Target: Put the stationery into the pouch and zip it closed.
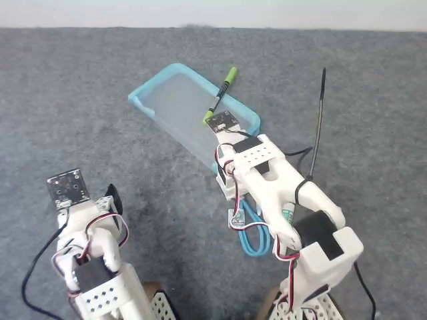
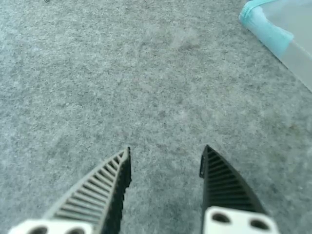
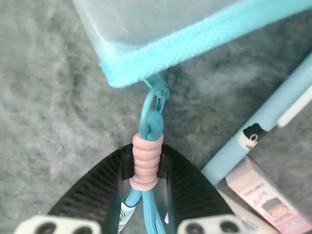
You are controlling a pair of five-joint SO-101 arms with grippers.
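The translucent pouch (image 1: 180, 107) with a teal zip border lies flat on the grey carpet, far centre. A green pen (image 1: 221, 95) rests across its far right edge. My right gripper (image 3: 146, 152) is at the pouch's (image 3: 165, 34) near corner, shut on a pink ribbed bead (image 3: 146, 163) that hangs from the teal zipper pull (image 3: 154, 105). Beside it lie a light blue pen (image 3: 273, 114) and a pink eraser box (image 3: 265, 195). A teal cord loop (image 1: 254, 237) trails under the right arm. My left gripper (image 2: 165, 163) hovers open over bare carpet, near left, well away from the pouch's corner (image 2: 265, 27).
A black cable (image 1: 319, 113) rises beside the right arm. Grey carpet (image 1: 87, 100) covers the whole table, with open room on the left and in front of the pouch. A pale wall strip runs along the far edge.
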